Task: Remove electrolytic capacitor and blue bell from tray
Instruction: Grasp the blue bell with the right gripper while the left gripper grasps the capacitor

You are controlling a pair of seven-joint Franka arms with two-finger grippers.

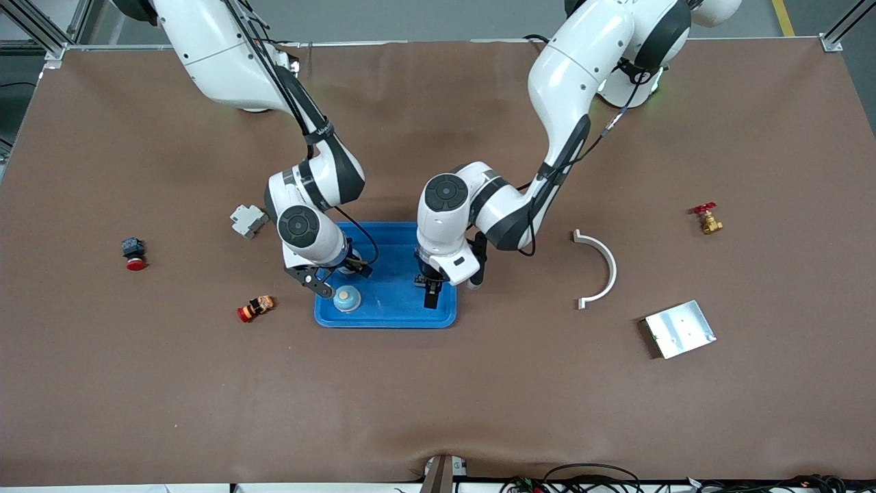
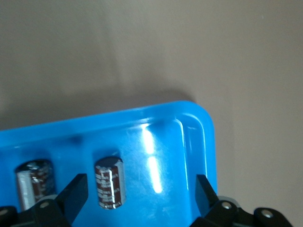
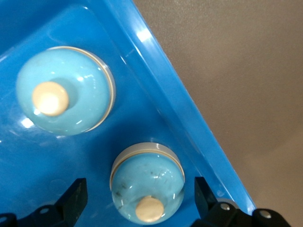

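Observation:
A blue tray (image 1: 393, 311) lies mid-table with both grippers over it. In the right wrist view two pale blue bells with cream buttons stand in the tray: one (image 3: 64, 92) off to the side, the other (image 3: 147, 182) between the fingers of my open right gripper (image 3: 140, 196), which do not touch it. The front view shows one bell (image 1: 347, 298) by the right gripper (image 1: 340, 276). My left gripper (image 2: 140, 196) is open above the tray floor, a dark capacitor (image 2: 110, 183) lying between its fingers, untouched. Another capacitor (image 2: 34, 182) lies beside it. The left gripper (image 1: 428, 287) hides both in the front view.
On the brown table toward the right arm's end lie a grey connector (image 1: 248, 220), a red-button switch (image 1: 134, 253) and a small red and orange part (image 1: 256, 308). Toward the left arm's end lie a white curved bracket (image 1: 601, 269), a metal plate (image 1: 680, 329) and a brass valve (image 1: 707, 219).

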